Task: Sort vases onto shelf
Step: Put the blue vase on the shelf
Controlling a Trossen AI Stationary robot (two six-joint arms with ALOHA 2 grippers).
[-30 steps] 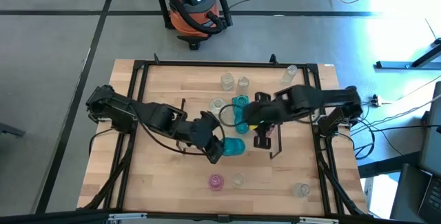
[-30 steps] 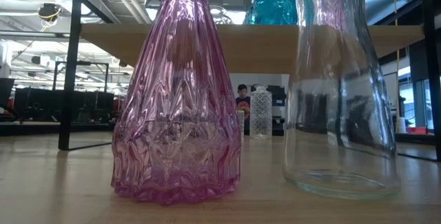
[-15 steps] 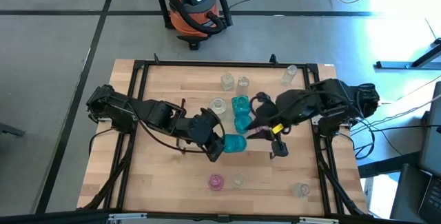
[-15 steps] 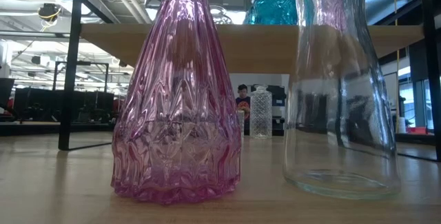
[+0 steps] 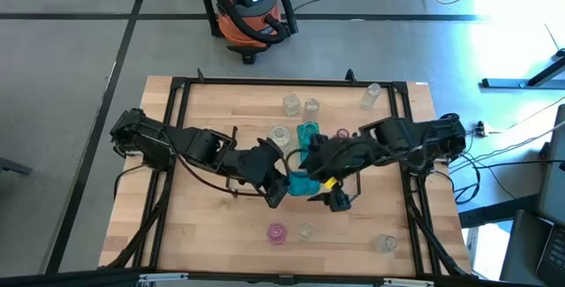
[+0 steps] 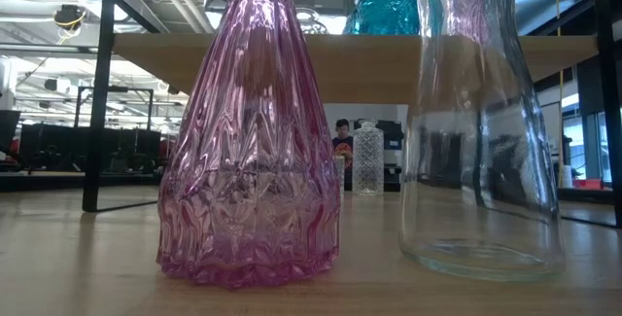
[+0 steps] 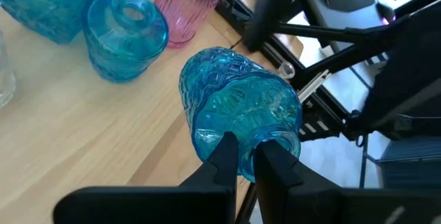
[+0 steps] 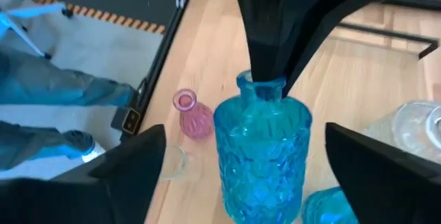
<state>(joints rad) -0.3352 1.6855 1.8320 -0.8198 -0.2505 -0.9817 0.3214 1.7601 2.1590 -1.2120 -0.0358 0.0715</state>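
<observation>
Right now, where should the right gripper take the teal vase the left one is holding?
By the wide textured body of the teal vase, fingers either side. The left gripper already pinches its narrow neck, and the right gripper is open, straddling the body.

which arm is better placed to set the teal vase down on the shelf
Left: its gripper is shut on the textured teal glass vase's neck. The right gripper hangs open beside it.
</observation>
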